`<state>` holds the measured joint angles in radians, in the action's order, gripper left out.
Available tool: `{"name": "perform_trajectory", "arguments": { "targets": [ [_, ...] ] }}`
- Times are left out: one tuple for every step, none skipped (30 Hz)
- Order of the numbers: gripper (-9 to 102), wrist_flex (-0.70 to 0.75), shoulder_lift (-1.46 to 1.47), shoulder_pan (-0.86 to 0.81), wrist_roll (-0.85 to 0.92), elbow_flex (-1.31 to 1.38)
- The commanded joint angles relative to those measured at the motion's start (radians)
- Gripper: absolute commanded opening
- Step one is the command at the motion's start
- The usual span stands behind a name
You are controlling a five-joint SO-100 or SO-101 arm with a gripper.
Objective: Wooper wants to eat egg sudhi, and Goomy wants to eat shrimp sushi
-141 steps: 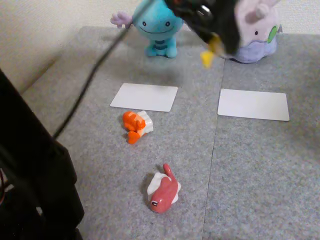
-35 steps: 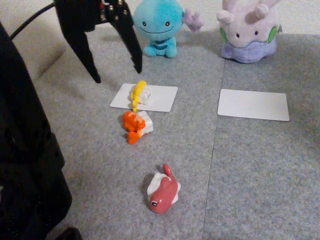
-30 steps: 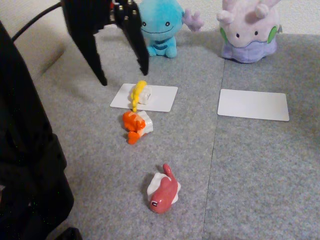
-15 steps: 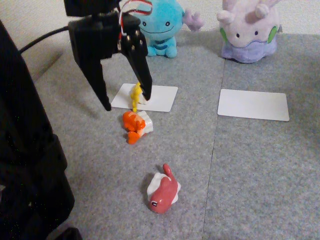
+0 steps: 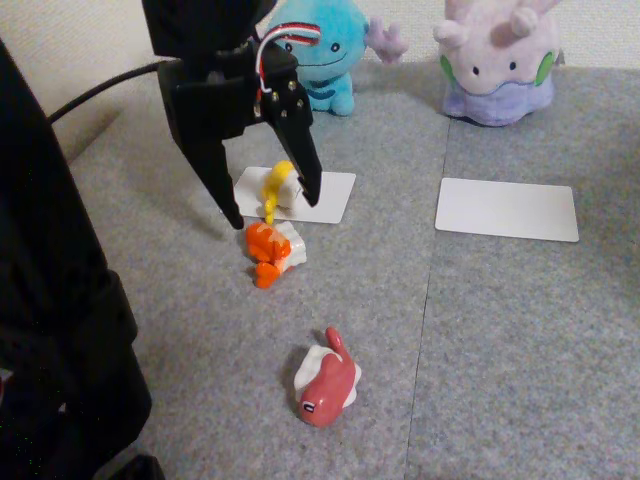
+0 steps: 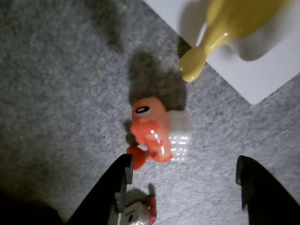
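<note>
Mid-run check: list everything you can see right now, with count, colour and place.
Wooper: 1, light blue, back of mat, fixed view.
Goomy: 1, pale lilac, back right.
white cards: 2, one before each plush, left and right.
egg sudhi: 1, yellow, on left card.
shrimp sushi: 1, orange, on mat just before left card.
red fish sushi: 1, red, front centre.
mat: 1, grey.
cable: 1, black, left.
gripper: 1, black, open, above the shrimp sushi.
</note>
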<state>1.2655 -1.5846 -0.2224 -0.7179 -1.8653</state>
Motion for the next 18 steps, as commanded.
{"name": "perform_trajectory", "arguments": {
  "targets": [
    [26, -0.009, 0.015, -0.006, 0.008, 0.005],
    [26, -0.009, 0.029, -0.006, 0.008, 0.005],
    [26, -0.014, 0.038, -0.006, 0.008, 0.005],
    [26, -0.021, 0.048, -0.006, 0.008, 0.005],
    [26, -0.023, 0.057, -0.006, 0.008, 0.005],
    [26, -0.025, 0.064, -0.006, 0.008, 0.005],
    [26, -0.029, 0.072, -0.006, 0.008, 0.005],
    [26, -0.031, 0.078, -0.006, 0.008, 0.005],
    [26, -0.034, 0.081, -0.006, 0.008, 0.005],
    [26, -0.038, 0.083, -0.006, 0.008, 0.003],
    [26, -0.043, 0.083, -0.005, 0.008, -0.003],
    [26, -0.044, 0.083, 0.000, 0.008, -0.011],
    [26, -0.052, 0.083, 0.008, 0.008, -0.023],
    [26, -0.063, 0.083, 0.011, 0.008, -0.037],
    [26, -0.081, 0.083, 0.012, 0.008, -0.055],
    [26, -0.106, 0.083, 0.012, 0.008, -0.074],
    [26, -0.130, 0.083, 0.012, 0.008, -0.092],
    [26, -0.152, 0.083, 0.011, 0.008, -0.110]
  ]
}}
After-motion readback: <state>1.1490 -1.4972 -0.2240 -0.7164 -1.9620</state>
